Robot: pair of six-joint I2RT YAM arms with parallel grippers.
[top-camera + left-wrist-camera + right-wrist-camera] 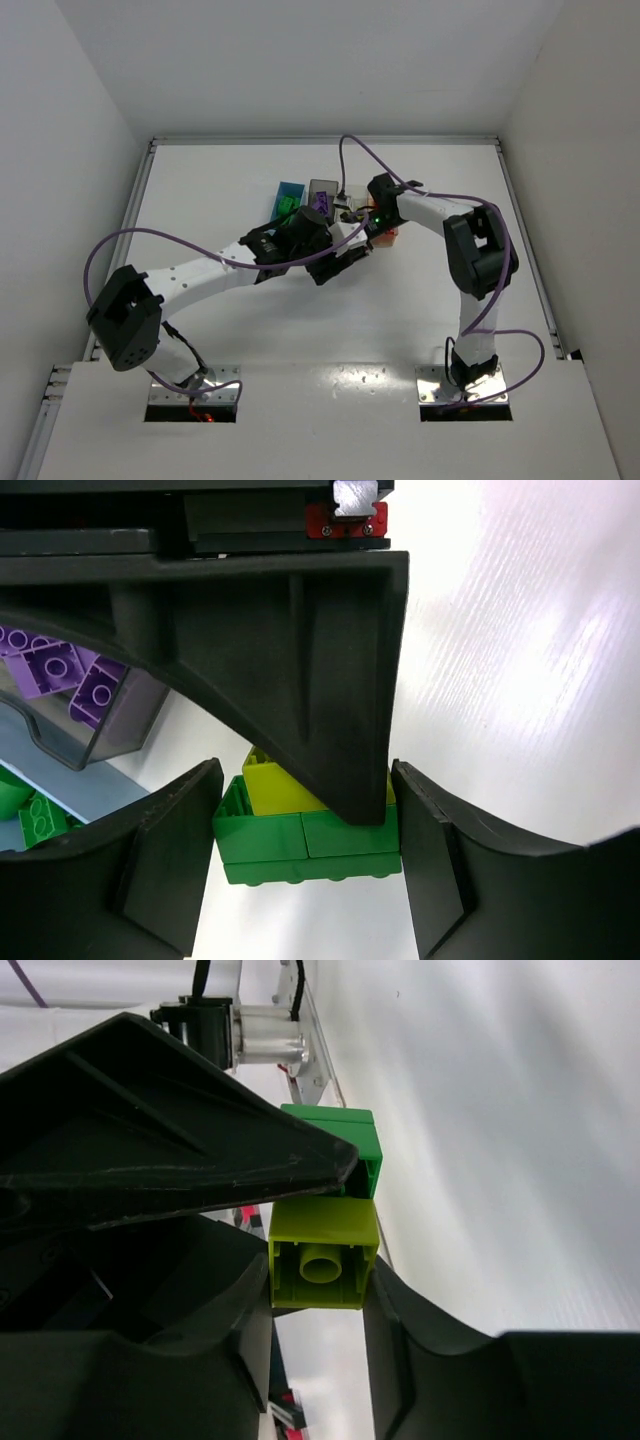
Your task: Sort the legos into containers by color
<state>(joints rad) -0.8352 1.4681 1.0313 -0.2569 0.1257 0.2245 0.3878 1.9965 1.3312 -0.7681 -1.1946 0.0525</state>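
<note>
Clamps green brick (300, 842) by its side walls in left gripper (305, 865); pinches yellow-green brick (322, 1260), studded onto it, in right gripper (320, 1305), near dark grey bin (125, 725). Judged light, rigid, slick; best gripped on flat sides.

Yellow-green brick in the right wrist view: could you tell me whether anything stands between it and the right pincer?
Nothing visible does; the right pincer grips the yellow-green brick directly. A green brick, gripped by the left pincer, sits against it.
</note>
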